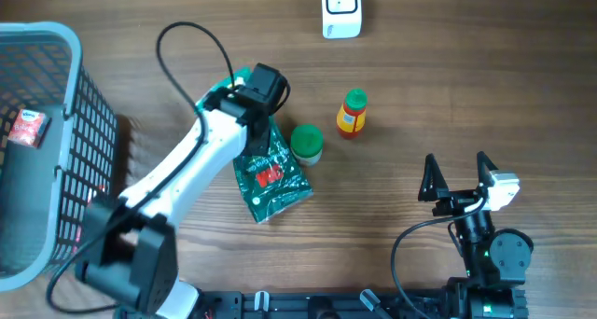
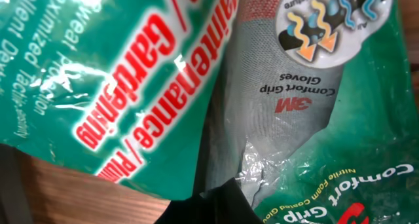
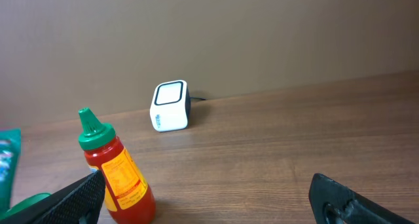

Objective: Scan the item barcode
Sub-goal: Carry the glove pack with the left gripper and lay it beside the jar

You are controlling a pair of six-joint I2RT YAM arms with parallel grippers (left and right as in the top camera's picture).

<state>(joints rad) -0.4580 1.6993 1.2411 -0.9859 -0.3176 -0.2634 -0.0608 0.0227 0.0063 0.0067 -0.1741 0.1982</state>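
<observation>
Overhead looks straight down on the table. Left wrist is pressed close to the glove packet; right wrist looks low across at the scanner, also seen overhead.

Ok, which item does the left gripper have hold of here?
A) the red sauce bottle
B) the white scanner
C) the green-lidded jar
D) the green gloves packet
D: the left gripper is shut on the middle of the green gloves packet, whose print fills the left wrist view; the red sauce bottle, green-lidded jar and white scanner are untouched by it.
</observation>
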